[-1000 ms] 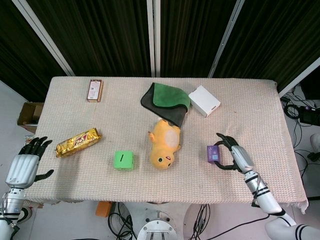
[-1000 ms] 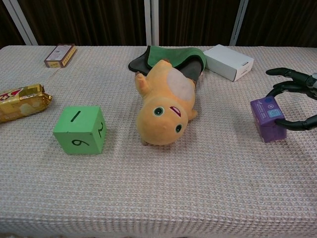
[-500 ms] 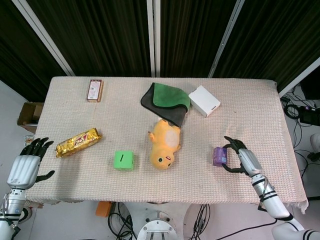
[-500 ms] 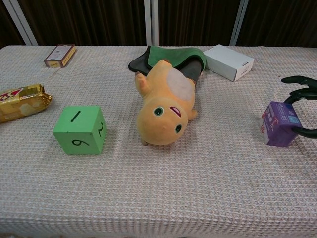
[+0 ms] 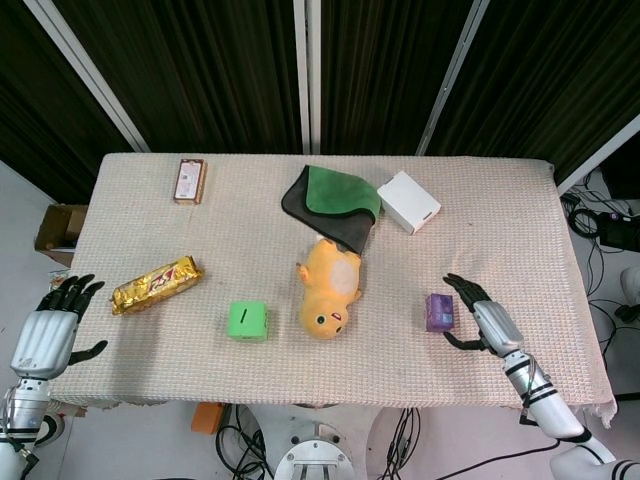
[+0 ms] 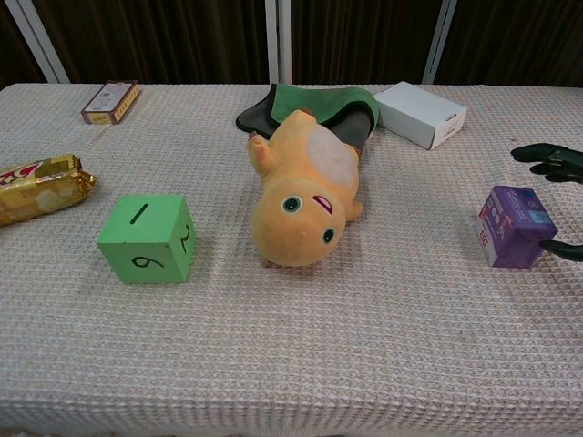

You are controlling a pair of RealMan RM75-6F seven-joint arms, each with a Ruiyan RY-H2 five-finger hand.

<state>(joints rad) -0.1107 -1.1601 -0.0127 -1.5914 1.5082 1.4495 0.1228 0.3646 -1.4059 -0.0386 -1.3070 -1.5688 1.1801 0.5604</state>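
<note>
Beige woven tablecloth-covered table is seen from above. Largest item: orange plush toy with pale belly, lying mid-table, its feet against a folded green-and-grey cloth. White rectangular cardboard box is set just right of the cloth. Gold foil snack packet is laid near the left edge. Green foam cube with black numerals is placed between packet and plush. Small brown flat box is at the far left corner.

Small purple carton is standing on the tablecloth, right of the plush. Right hand is positioned just beside it, fingers spread apart around the carton; no grip is seen, and contact cannot be confirmed. Left hand is held off the table's left edge, fingers apart, nothing held.
</note>
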